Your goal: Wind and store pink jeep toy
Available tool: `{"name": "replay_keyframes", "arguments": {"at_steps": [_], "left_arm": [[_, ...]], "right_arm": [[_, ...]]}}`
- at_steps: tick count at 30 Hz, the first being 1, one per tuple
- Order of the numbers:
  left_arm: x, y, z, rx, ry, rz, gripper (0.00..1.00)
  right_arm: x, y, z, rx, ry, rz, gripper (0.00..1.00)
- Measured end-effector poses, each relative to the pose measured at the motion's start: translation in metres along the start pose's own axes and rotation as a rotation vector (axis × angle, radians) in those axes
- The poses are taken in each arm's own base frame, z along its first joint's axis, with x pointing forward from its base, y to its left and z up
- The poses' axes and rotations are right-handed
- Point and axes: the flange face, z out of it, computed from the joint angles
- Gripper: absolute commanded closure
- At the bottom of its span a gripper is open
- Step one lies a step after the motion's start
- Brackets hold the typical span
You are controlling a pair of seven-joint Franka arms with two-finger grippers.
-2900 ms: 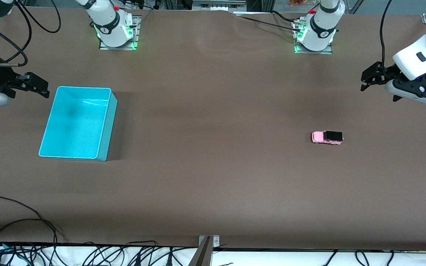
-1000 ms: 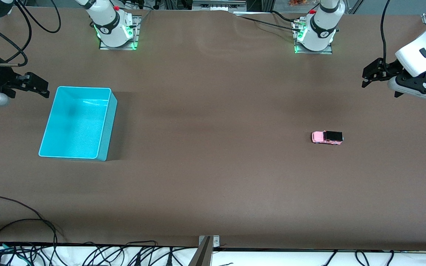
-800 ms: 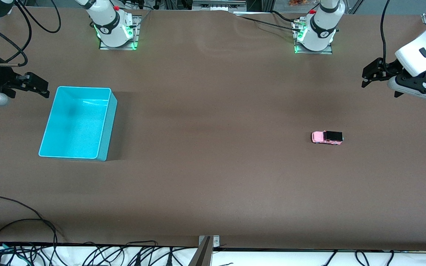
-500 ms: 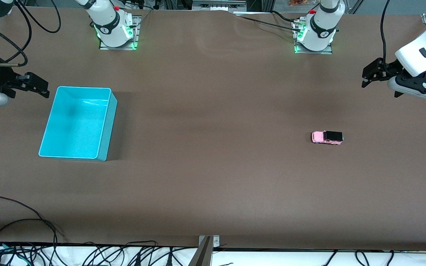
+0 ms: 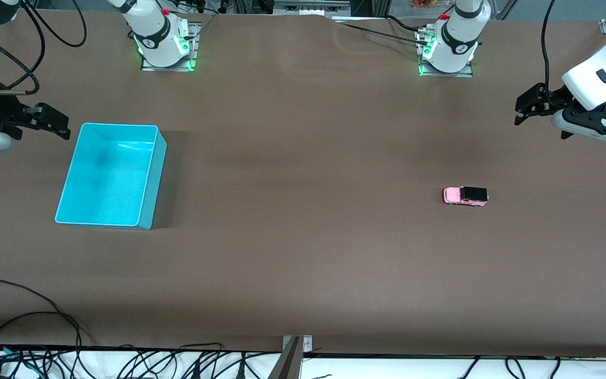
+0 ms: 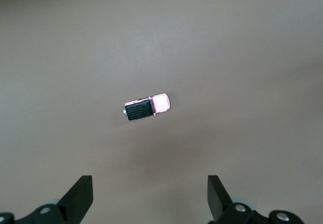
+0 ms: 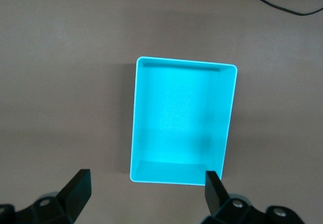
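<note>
1. Bench (image 5: 303, 252): brown, plain.
2. Turquoise bin (image 5: 111, 173): toward my right arm's end; holds nothing.
3. My left gripper (image 5: 537, 110): fingers spread wide, holding nothing, over the bench at my left arm's end.
4. My right gripper (image 5: 45, 122): fingers apart, waiting beside the bin.
5. Pink jeep toy (image 5: 465, 196): light pink body, black roof, on its wheels on the bench, toward my left arm's end. No legible writing.
</note>
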Motion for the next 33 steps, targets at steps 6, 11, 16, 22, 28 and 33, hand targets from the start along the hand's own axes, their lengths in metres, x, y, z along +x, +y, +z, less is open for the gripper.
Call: {"name": "replay_keyframes", "arguments": {"at_steps": [6, 11, 16, 22, 28, 33], "left_arm": [[0.0, 0.009, 0.006, -0.009, -0.039, 0.017, 0.0], [0.001, 0.018, 0.008, -0.012, -0.055, 0.032, 0.0], [0.002, 0.017, 0.011, -0.015, -0.063, 0.033, 0.0], [0.004, 0.016, 0.016, -0.019, -0.07, 0.08, 0.0], [0.011, 0.011, 0.024, -0.031, -0.081, 0.228, 0.0], [0.019, 0.0, 0.042, -0.057, -0.106, 0.417, 0.0]], "right_arm": [[0.0, 0.0, 0.0, 0.0, 0.0, 0.0, 0.0], [0.0, 0.0, 0.0, 0.0, 0.0, 0.0, 0.0], [0.0, 0.0, 0.0, 0.0, 0.0, 0.0, 0.0], [0.0, 0.0, 0.0, 0.0, 0.0, 0.0, 0.0], [0.0, 0.0, 0.0, 0.0, 0.0, 0.0, 0.0], [0.0, 0.0, 0.0, 0.0, 0.0, -0.001, 0.0]]}}
